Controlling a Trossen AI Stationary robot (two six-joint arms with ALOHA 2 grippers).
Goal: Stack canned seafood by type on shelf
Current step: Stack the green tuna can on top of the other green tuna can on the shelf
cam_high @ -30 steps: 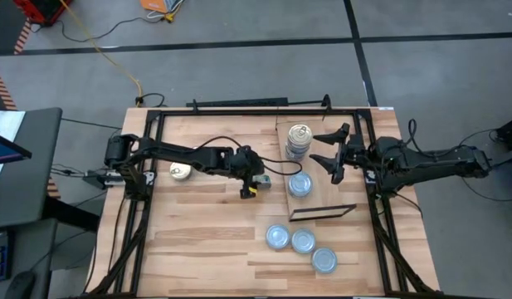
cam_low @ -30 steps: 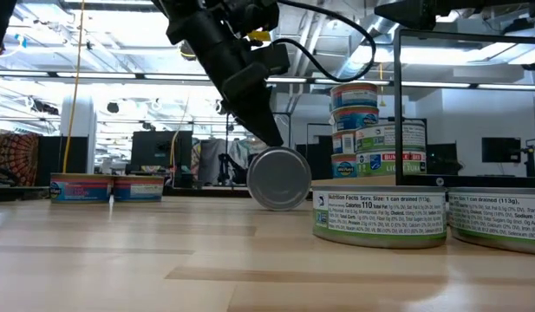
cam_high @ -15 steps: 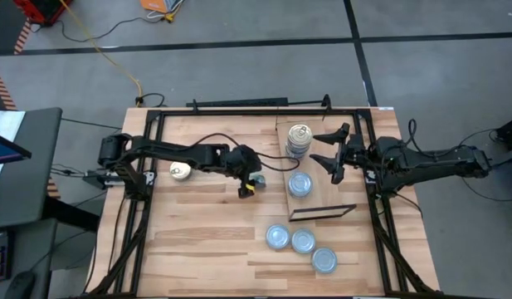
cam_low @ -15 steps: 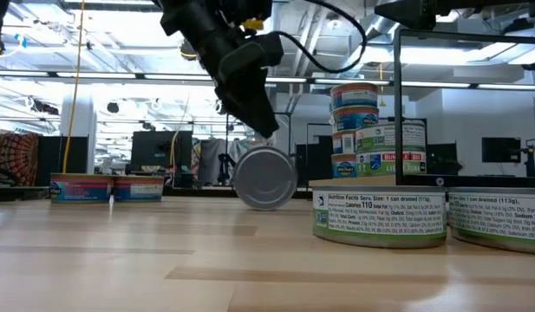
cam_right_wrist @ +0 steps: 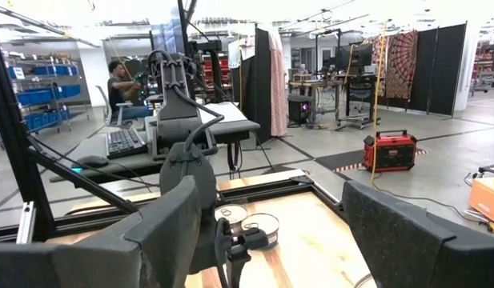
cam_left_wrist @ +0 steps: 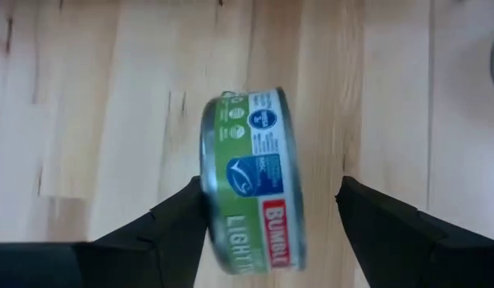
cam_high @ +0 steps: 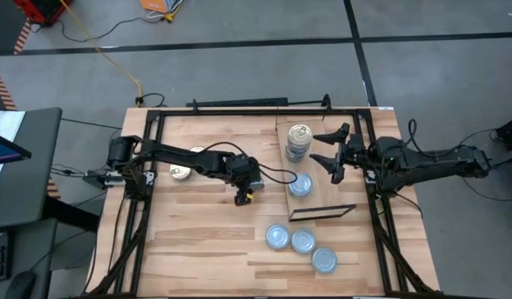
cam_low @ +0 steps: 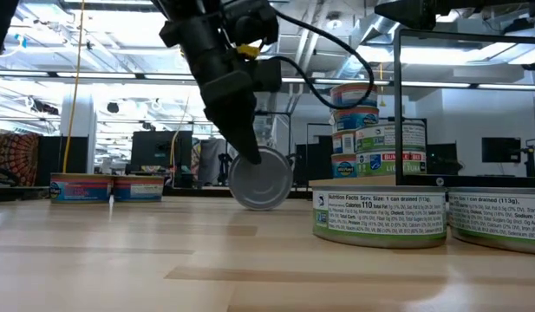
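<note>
Farthest to the left of our left tool (cam_high: 241,193) we see two cream-topped tins (cam_high: 182,172) lying flat on the counter (cam_high: 197,241), well apart from it. The left tool itself is down at the counter's middle with its fingers spread to either side of a green-labelled tin (cam_left_wrist: 251,180) that stands on its edge; the low view shows that tin's silvery face (cam_low: 260,178) upright on the wood, one finger just at its rim. The fingers are apart and not clamped on it, though we cannot tell whether one pad touches. To the right of this tool lies the shelf (cam_high: 318,195), a pale board with a dark strip at its near end. On it, near our right tool (cam_high: 332,155), a stack of tins (cam_high: 298,141) with a cream top stands at the far corner, and two blue-topped tins lie flat, one on the other, just beside the stack. Three more blue-topped tins (cam_high: 301,245) sit in a row on the counter in front of the shelf. The right tool hovers over the shelf's right edge, its fingers wide open and holding nothing.
</note>
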